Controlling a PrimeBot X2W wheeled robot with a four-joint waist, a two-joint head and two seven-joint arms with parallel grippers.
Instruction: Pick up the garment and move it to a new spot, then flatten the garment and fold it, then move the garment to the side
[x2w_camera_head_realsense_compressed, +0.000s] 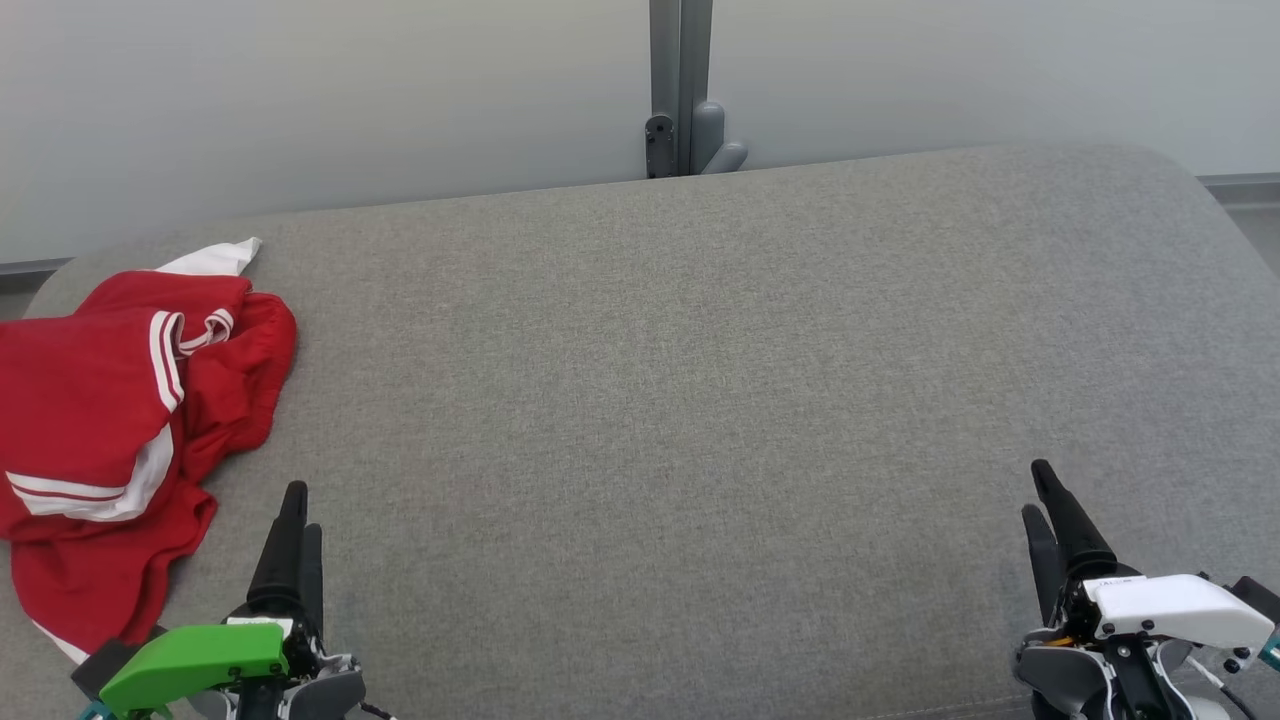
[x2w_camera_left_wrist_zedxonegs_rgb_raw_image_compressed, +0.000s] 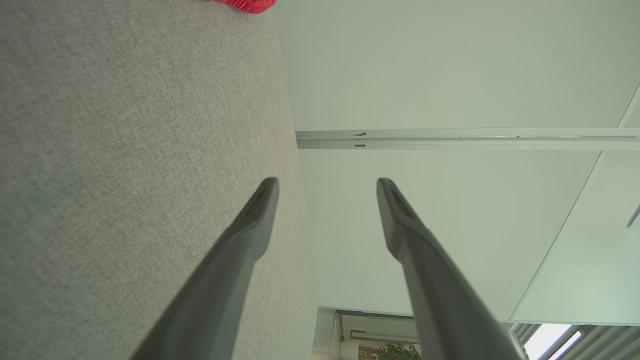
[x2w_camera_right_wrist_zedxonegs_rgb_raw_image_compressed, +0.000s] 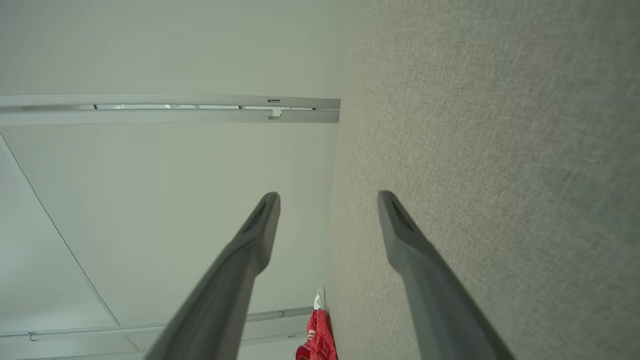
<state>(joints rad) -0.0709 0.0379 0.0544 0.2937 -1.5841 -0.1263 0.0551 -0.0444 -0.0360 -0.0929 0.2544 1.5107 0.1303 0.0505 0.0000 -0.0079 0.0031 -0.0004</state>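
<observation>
A red garment (x2w_camera_head_realsense_compressed: 110, 420) with white stripes lies crumpled at the left edge of the grey padded surface (x2w_camera_head_realsense_compressed: 680, 400). A bit of its red cloth (x2w_camera_left_wrist_zedxonegs_rgb_raw_image_compressed: 245, 4) shows at the top of the left wrist view, and the garment (x2w_camera_right_wrist_zedxonegs_rgb_raw_image_compressed: 320, 337) also appears low in the right wrist view. My left gripper (x2w_camera_head_realsense_compressed: 297, 510) stands open at the lower left, just right of the garment's lower part and apart from it; nothing is between its fingers (x2w_camera_left_wrist_zedxonegs_rgb_raw_image_compressed: 250, 225). At the lower right my right gripper (x2w_camera_head_realsense_compressed: 1040, 495) is open and empty, far from the garment.
Pale wall panels rise behind the padded surface, with a grey post and bracket (x2w_camera_head_realsense_compressed: 682, 110) at the back middle. The surface's far edge curves down at both back corners. A wide stretch of grey cloth lies between the two grippers.
</observation>
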